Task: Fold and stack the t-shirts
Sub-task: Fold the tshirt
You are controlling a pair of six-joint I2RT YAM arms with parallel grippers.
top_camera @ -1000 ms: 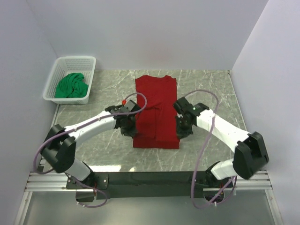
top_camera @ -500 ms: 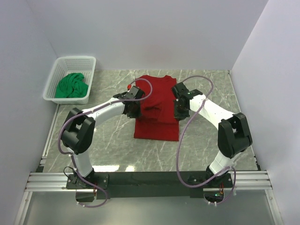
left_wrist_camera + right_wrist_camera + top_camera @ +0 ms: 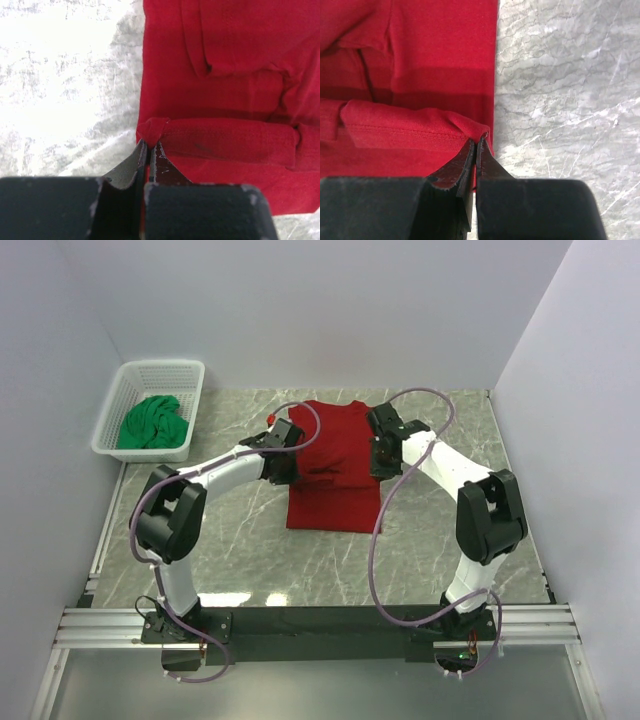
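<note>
We see the red t-shirt [image 3: 335, 440] spread in the middle of the tabletop [image 3: 230, 540]. Its collar points to the far wall and its sides are turned in, so that it makes a long rectangle.

The left tool [image 3: 149, 146] is closed. Its two dark fingers meet on a bunched corner of red cloth at the shirt's left edge. The right tool [image 3: 476, 142] is closed in the same way on the matching corner at the shirt's right edge, just beside the bare marble.

Between the two pinched corners, a doubled band of the shirt runs straight across with a stitched hem showing along it. This band lies over the shirt's middle. From above, both arms reach in from either side and their wrists sit level with each other over the cloth. A flat stretch of the shirt lies on the tabletop on the near side of them, and the collar end lies flat on the far side.

The green t-shirt [image 3: 153, 423] sits crumpled in a heap inside the white lattice basket [image 3: 160, 368]. The basket stands at the far left corner of the tabletop, well apart from the red t-shirt and from both arms.
</note>
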